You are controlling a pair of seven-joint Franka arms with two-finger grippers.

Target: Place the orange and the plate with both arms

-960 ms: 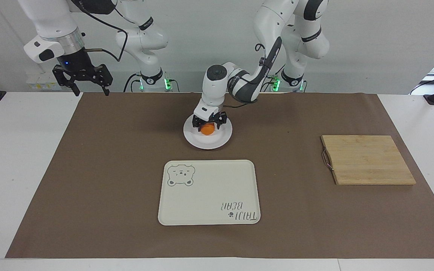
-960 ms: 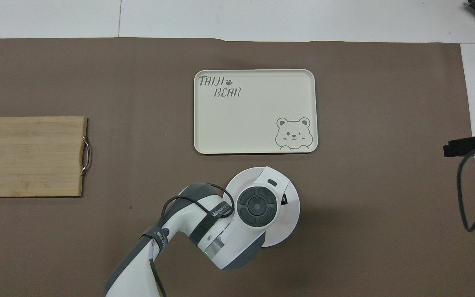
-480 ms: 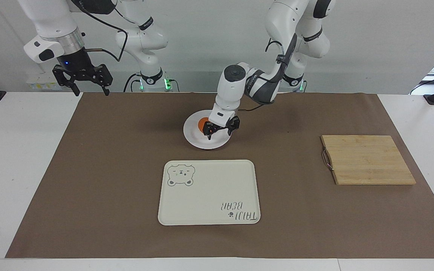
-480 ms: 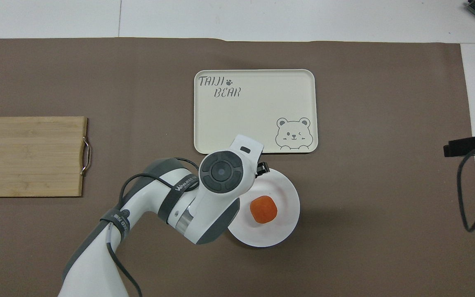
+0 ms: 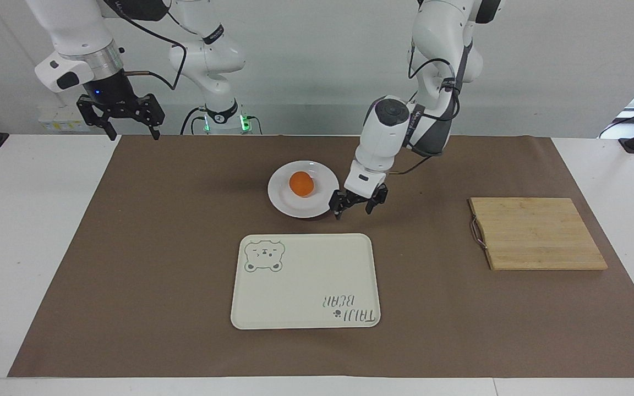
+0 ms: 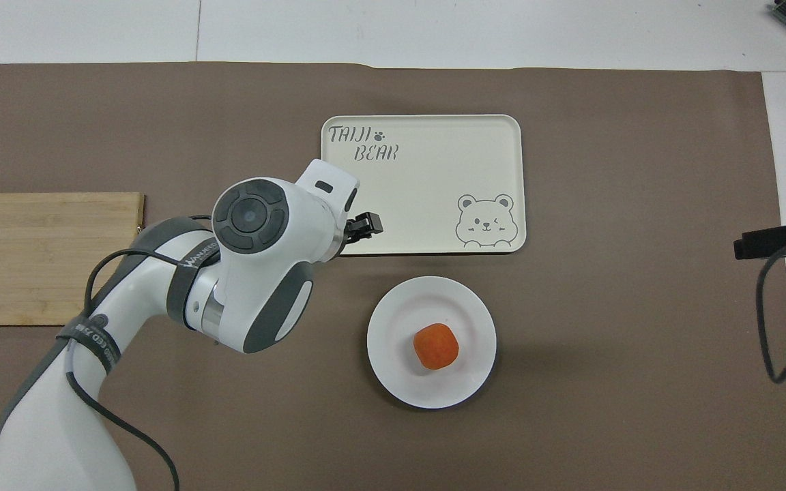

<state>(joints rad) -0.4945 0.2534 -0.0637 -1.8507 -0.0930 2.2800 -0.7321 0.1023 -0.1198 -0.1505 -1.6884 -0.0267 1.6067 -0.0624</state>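
The orange (image 5: 300,183) sits in the middle of the plate (image 5: 317,208). Nothing holds it. A second ago the left gripper (image 5: 359,204) was down on the plate with its fingers around the orange. Then it let go and pulled away. Now it hangs in the air over the edge of the tray, at the corner toward the left arm's end of the table. Its fingers are spread apart and they hold nothing. From above, its tip (image 6: 366,225) can be seen over the edge of the tray (image 6: 495,136), but the arm is up in the air, so it does not touch the tray.

The orange did not roll when the fingers opened. It stays put on the plate. So the first part of the job looks done: the orange is on the plate.

The plate rests on the mat, nearer to the robots than the tray. The tray has a bear drawn on it and has nothing on it. It seems the plate should go there next, with the orange riding on top. That part is not yet done.

The right gripper (image 5: 120,116) waits up high by its own end of the table, close to the robots. It has not moved. Its fingers are spread too, and they are empty.

A wood board (image 5: 537,234) lies flat on the mat toward the left arm's end, well apart from the plate.

If the plate is moved, it must stay level, or the round orange may roll off.
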